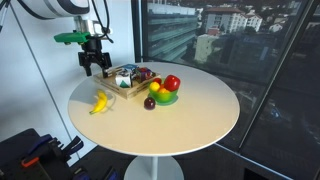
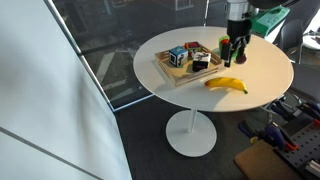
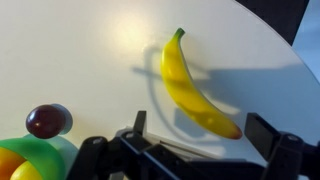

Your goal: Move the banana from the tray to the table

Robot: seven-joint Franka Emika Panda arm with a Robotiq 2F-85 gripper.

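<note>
The yellow banana [image 1: 100,103] lies flat on the round white table [image 1: 190,120], off the wooden tray [image 1: 128,82]. It shows in both exterior views [image 2: 227,85] and in the wrist view [image 3: 190,85]. My gripper [image 1: 95,66] [image 2: 236,52] hangs raised above the table, between the tray and the banana. In the wrist view its two fingers [image 3: 200,130] stand wide apart with nothing between them; the banana lies on the table below them, untouched.
The tray [image 2: 185,62] holds several small blocks. A green bowl [image 1: 165,97] with a red apple [image 1: 172,83] and other fruit sits beside it. A dark plum [image 3: 48,120] lies on the table. The table edge is close to the banana.
</note>
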